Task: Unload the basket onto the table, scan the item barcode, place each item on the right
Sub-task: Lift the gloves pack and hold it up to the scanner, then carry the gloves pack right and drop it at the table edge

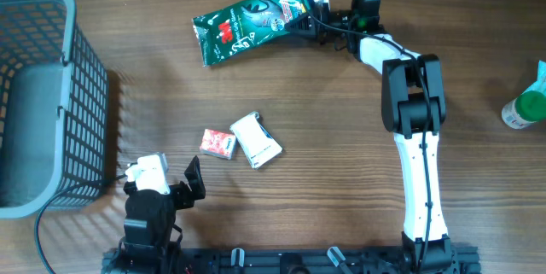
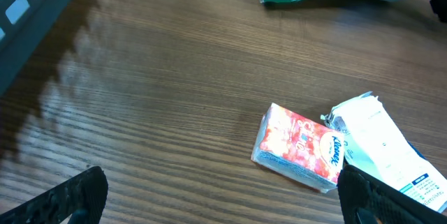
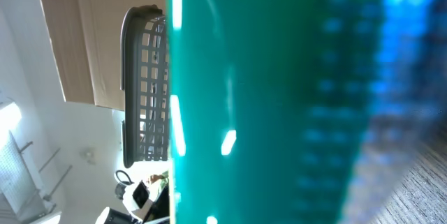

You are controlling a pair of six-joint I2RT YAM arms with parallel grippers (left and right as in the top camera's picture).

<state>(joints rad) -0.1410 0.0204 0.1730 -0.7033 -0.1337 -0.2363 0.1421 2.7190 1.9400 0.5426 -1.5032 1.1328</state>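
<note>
A green glove bag (image 1: 247, 20) lies at the far middle of the table, its right end raised. My right gripper (image 1: 305, 14) is shut on that end. In the right wrist view the green bag (image 3: 279, 98) fills most of the frame, blurred, and hides the fingers. No barcode can be made out. My left gripper (image 1: 171, 180) stands open near the front left, nothing between its fingers (image 2: 77, 196). A red tissue pack (image 2: 300, 144) and a white carton (image 2: 384, 151) lie just ahead of it to the right.
A grey mesh basket (image 1: 81, 95) stands at the left edge. A green and white bottle (image 1: 525, 107) lies at the right edge. The red pack (image 1: 218, 142) and white carton (image 1: 256, 140) sit mid-table, touching.
</note>
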